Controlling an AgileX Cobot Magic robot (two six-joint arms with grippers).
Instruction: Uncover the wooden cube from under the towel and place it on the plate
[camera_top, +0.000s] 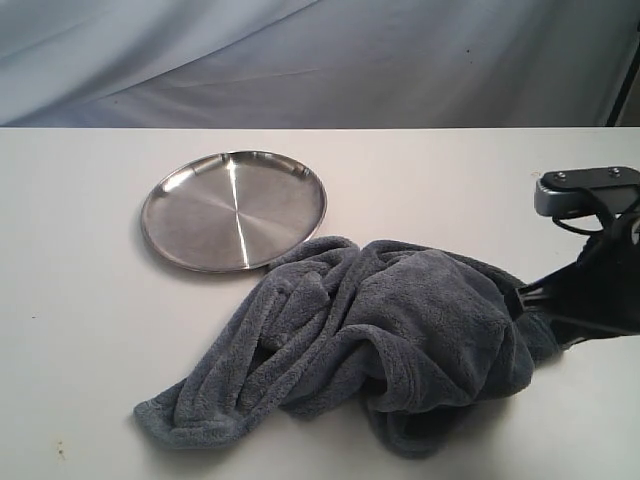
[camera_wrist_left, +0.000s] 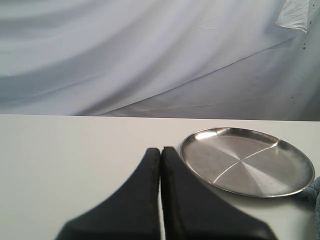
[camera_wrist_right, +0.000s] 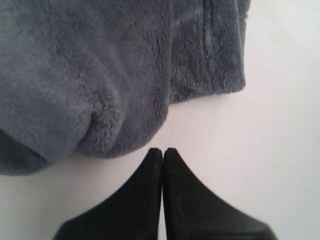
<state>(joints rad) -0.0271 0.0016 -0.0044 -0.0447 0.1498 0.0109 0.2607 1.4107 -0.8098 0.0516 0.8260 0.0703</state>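
Observation:
A rumpled grey towel (camera_top: 385, 335) lies heaped on the white table, its edge just touching the round steel plate (camera_top: 234, 209), which sits bare at the back left. The wooden cube is hidden. My right gripper (camera_top: 518, 297) is at the towel's right edge, shut, with nothing between its jaws; in the right wrist view its tips (camera_wrist_right: 162, 151) sit just short of the towel's fluffy fold (camera_wrist_right: 100, 90). In the left wrist view my left gripper (camera_wrist_left: 160, 150) is shut and empty, hovering over the table beside the plate (camera_wrist_left: 247, 162). It is out of the exterior view.
The white table (camera_top: 80, 300) runs back to a grey cloth backdrop (camera_top: 300, 60). The right arm's dark body and camera mount (camera_top: 585, 190) stand at the right edge.

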